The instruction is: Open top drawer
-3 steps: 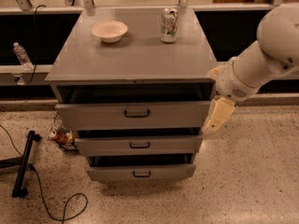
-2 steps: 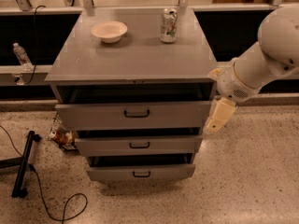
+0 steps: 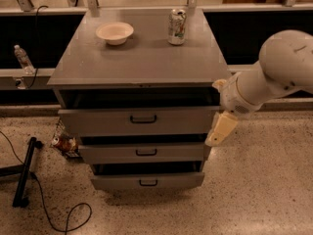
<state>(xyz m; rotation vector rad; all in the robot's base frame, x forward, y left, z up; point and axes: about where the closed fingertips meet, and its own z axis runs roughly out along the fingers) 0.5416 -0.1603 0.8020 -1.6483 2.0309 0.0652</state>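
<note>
The gripper (image 3: 221, 129) hangs pointing down; it is open. The top drawer (image 3: 98, 122) lies immediately left of it, its front pulled out a little. Its black handle (image 3: 143, 119) is well left of the gripper.

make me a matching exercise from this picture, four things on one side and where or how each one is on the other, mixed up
Things
1. bowl
2. soda can
3. top drawer
4. pincer

Place or state
A. low at the right side of the cabinet, next to the end of the top drawer's front
B. partly out, with a dark gap above its front
C. on the cabinet's top, towards the back left
D. upright on the cabinet's top, towards the back right

Pairs: 1-C, 2-D, 3-B, 4-A
</note>
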